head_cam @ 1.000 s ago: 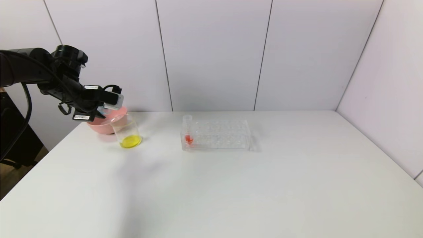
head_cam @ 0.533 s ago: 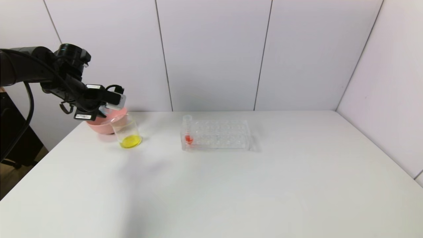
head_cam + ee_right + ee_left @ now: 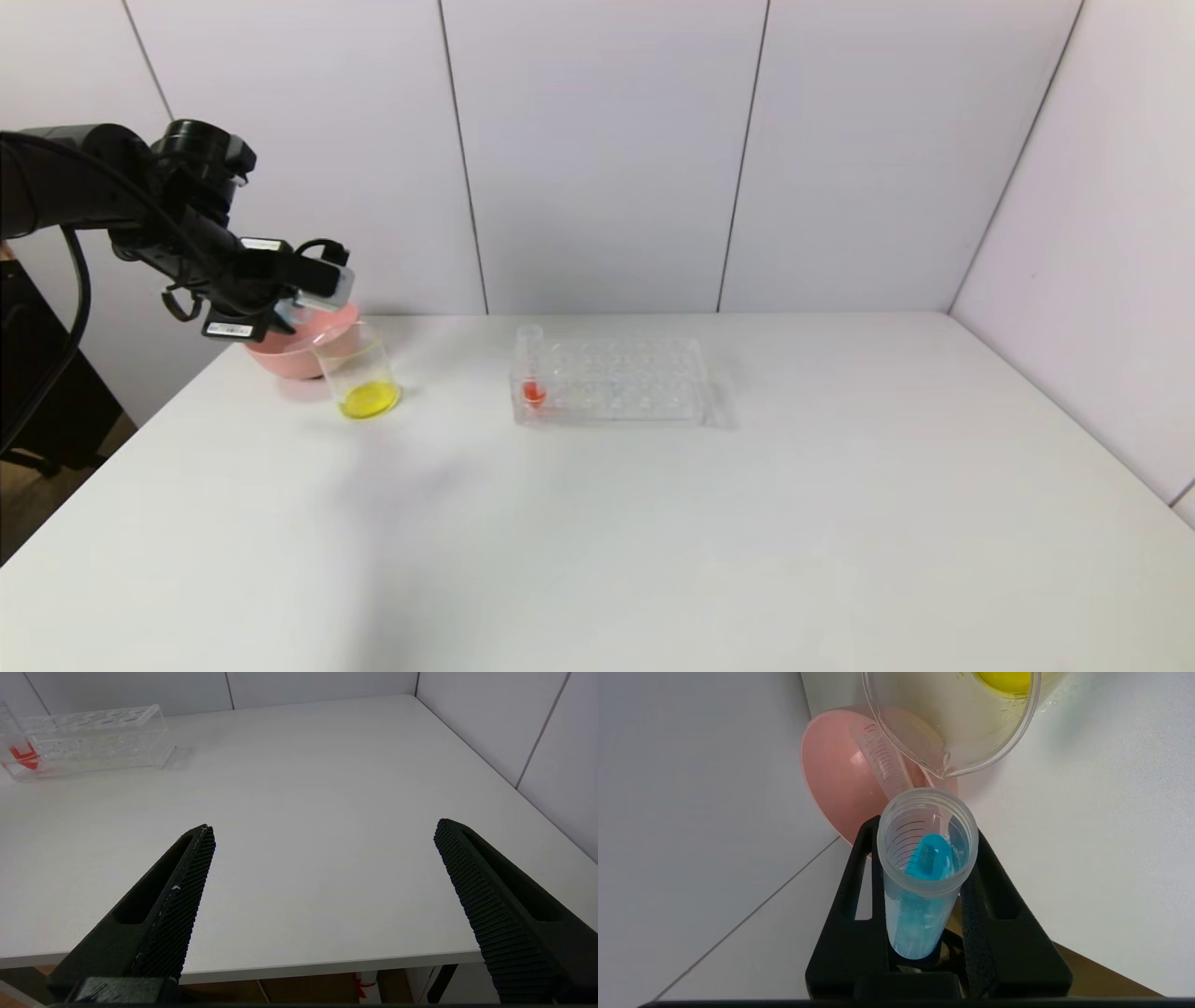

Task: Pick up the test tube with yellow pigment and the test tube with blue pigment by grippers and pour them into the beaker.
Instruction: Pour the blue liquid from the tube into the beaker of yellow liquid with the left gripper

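My left gripper [image 3: 924, 830] is shut on the test tube with blue pigment [image 3: 920, 905], held tilted above the pink bowl [image 3: 280, 357] at the table's far left. The tube's open mouth points up beside the beaker [image 3: 971, 732], a short gap from its pouring lip, and the blue liquid is still inside. In the head view the left gripper [image 3: 303, 313] hangs just left of the beaker [image 3: 359, 373], which holds yellow liquid. The test tube with yellow pigment is not in view. My right gripper [image 3: 324, 830] is open over the table's near right edge.
A clear graduated tube [image 3: 885, 765] with no colour showing lies in the pink bowl [image 3: 831, 779]. The clear tube rack [image 3: 616, 378] stands mid-table with a red-liquid tube [image 3: 532, 373] at its left end. White walls close the back and right.
My left gripper has shifted slightly with the blue tube, staying beside the beaker. Nothing else has moved.
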